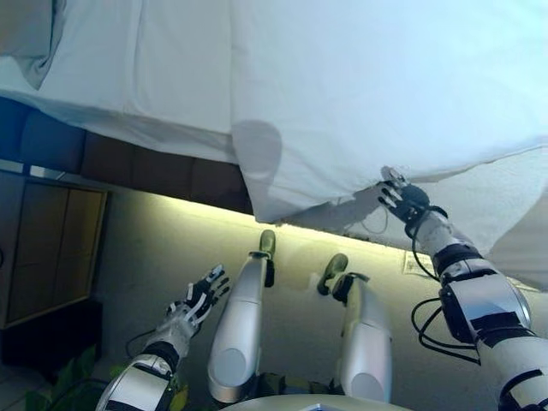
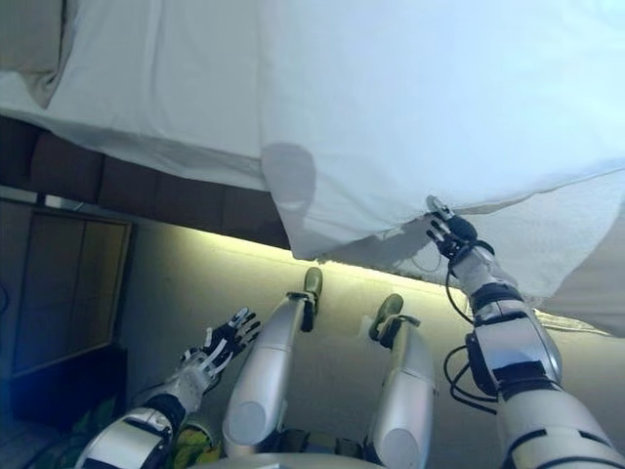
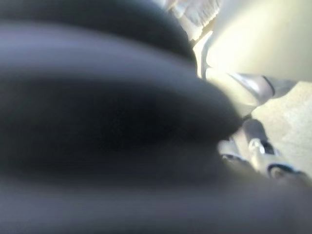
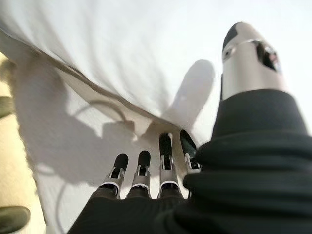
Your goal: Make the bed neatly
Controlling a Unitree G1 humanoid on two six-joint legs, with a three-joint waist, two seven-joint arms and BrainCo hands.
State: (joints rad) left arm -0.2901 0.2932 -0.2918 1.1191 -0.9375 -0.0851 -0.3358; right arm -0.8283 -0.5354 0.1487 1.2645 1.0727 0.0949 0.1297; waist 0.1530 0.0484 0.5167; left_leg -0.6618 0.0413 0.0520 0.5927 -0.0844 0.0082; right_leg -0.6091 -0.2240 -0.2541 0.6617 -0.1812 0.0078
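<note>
A white duvet (image 1: 385, 86) covers the bed, and its corner (image 1: 274, 193) droops over the bed's near side. My right hand (image 1: 404, 201) reaches up to the duvet's lower edge, right of that corner. In the right wrist view its fingers (image 4: 165, 161) are straight, their tips above the white cloth and the thumb (image 4: 248, 53) held apart, so the hand is open. My left hand (image 1: 199, 301) hangs low over the floor with its fingers spread, touching nothing. The left wrist view is almost filled by the hand's dark cover (image 3: 97, 122).
A textured white under-sheet (image 1: 505, 205) shows below the duvet at the right. A pillow (image 1: 30, 34) lies at the top left. The dark bed base (image 1: 128, 163) runs beneath. A wooden cabinet (image 1: 47, 248) stands at the left, with green leaves (image 1: 60, 385) below it.
</note>
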